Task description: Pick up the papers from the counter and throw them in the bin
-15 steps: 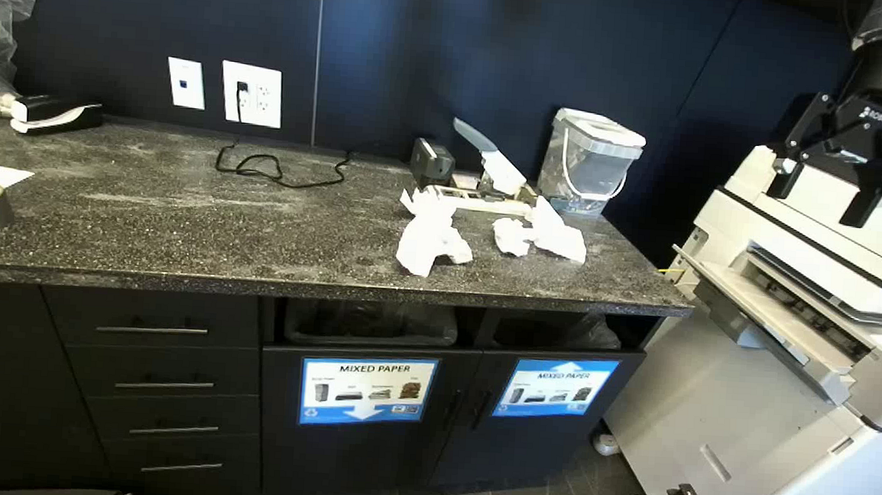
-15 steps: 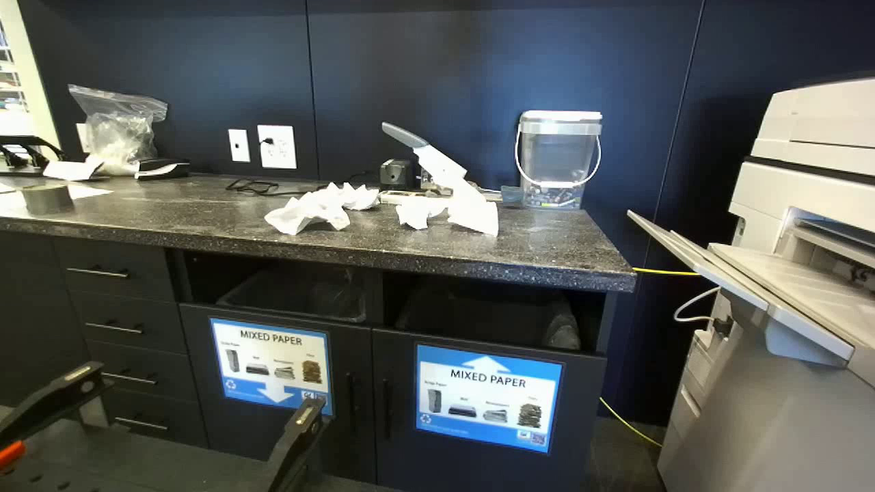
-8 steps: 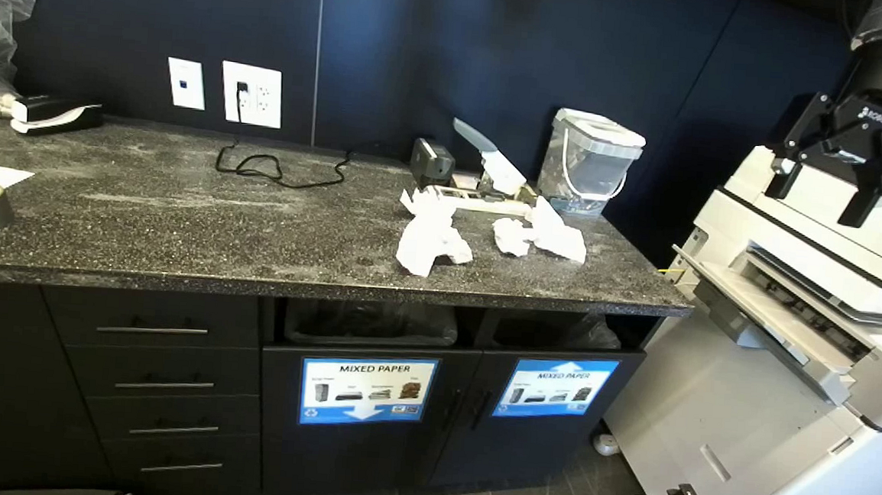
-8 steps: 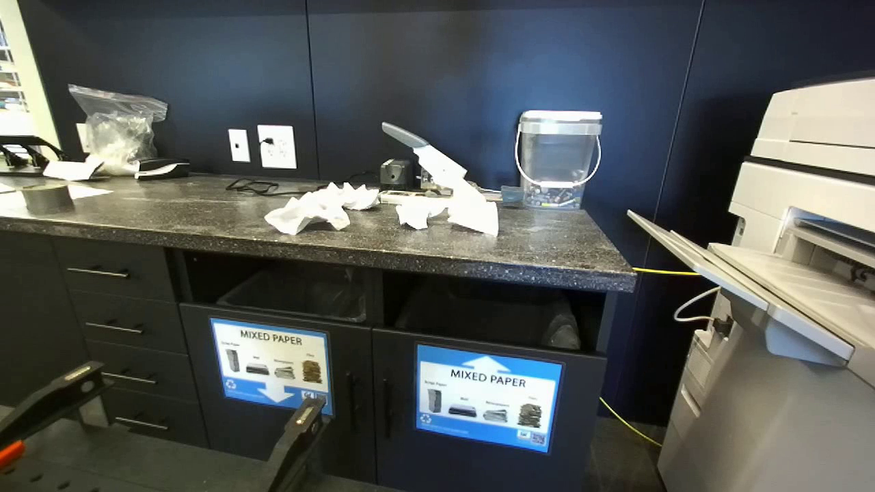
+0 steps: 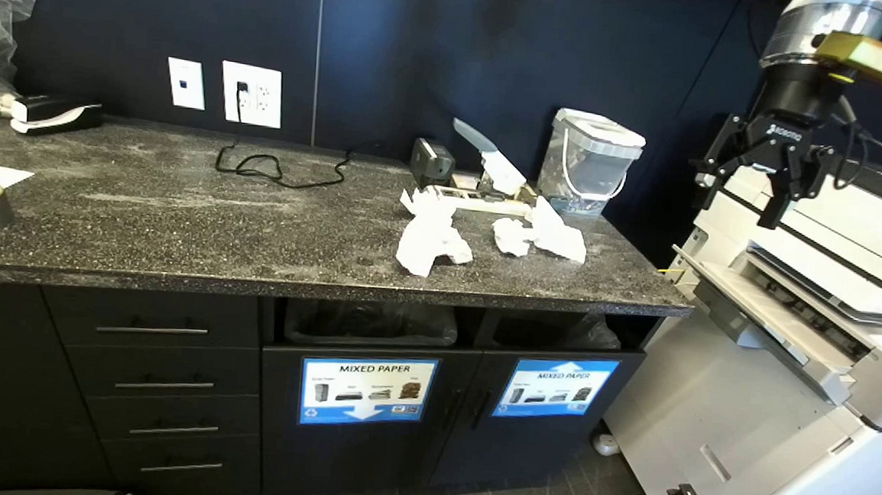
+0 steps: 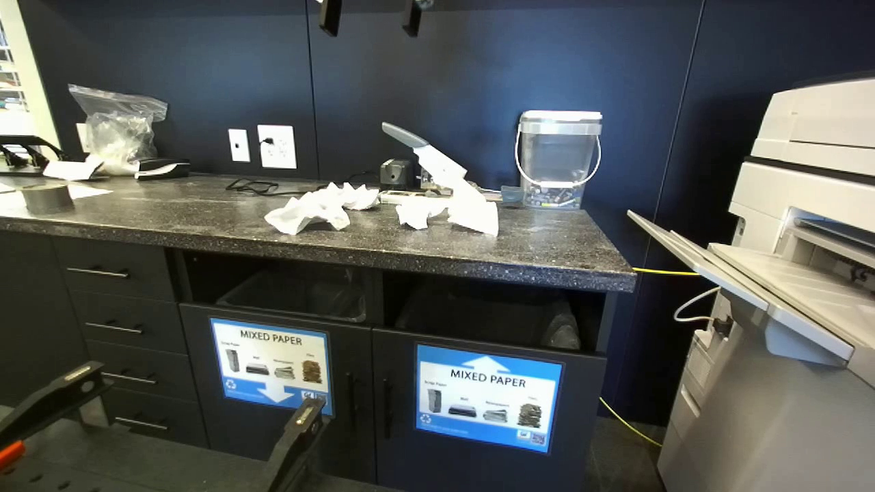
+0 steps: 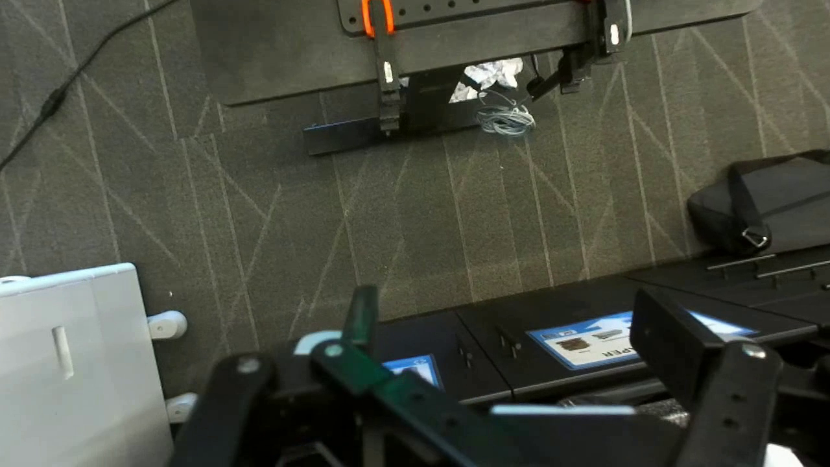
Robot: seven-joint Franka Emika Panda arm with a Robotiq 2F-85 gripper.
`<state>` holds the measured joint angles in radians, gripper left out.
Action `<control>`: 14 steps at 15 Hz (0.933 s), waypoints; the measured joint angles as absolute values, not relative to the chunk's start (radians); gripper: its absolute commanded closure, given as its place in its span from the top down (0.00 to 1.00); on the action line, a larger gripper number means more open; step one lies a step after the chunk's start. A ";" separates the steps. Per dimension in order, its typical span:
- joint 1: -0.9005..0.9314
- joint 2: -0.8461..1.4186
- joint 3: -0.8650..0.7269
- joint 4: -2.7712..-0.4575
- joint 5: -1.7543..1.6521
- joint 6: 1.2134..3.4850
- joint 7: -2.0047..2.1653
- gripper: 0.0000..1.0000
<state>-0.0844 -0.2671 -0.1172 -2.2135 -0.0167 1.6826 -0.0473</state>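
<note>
Indoors, papers on speckled counter; floor perhaps carpeted

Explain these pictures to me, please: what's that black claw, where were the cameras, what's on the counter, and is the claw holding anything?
The claw is a Robotiq gripper, the hand of a robot arm. Two views come from cameras outside the robot, both facing the counter. The wrist view comes from a camera on the arm itself, looking past the fingers to the carpeted floor. On the counter lie crumpled white papers; a lidded plastic bucket, a roll of tape and what looks like a pencil sharpener are there too. Beneath it, two bin doors are labelled MIXED PAPER. The fingers stand apart with nothing between them, so the claw holds nothing.
</note>
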 measured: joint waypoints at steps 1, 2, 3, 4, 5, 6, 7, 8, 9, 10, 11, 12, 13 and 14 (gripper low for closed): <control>-0.074 -0.250 -0.101 -2.212 -0.009 1.707 -0.043 1.00; -0.061 -0.233 -0.084 -2.208 0.006 1.735 -0.038 1.00; -0.048 -0.216 -0.069 -2.204 0.025 1.765 -0.033 1.00; -0.035 -0.200 -0.054 -2.201 0.044 1.797 -0.027 1.00; -0.022 -0.183 -0.039 -2.198 0.070 1.833 -0.022 1.00; -0.009 -0.168 -0.024 -2.195 0.097 1.870 -0.018 1.00; 0.004 -0.154 -0.010 -2.192 0.122 1.905 -0.011 1.00; 0.016 -0.140 0.003 -2.189 0.142 1.939 -0.003 1.00; 0.026 -0.125 0.017 -2.186 0.155 1.969 0.005 1.00; 0.036 -0.111 0.031 -2.183 0.162 1.997 0.017 1.00; 0.045 -0.095 0.043 -2.179 0.163 2.024 0.030 1.00; 0.053 -0.078 0.056 -2.176 0.163 2.053 0.047 1.00; 0.062 -0.060 0.068 -2.172 0.163 2.081 0.067 1.00; 0.070 -0.039 0.079 -2.166 0.163 2.110 0.090 1.00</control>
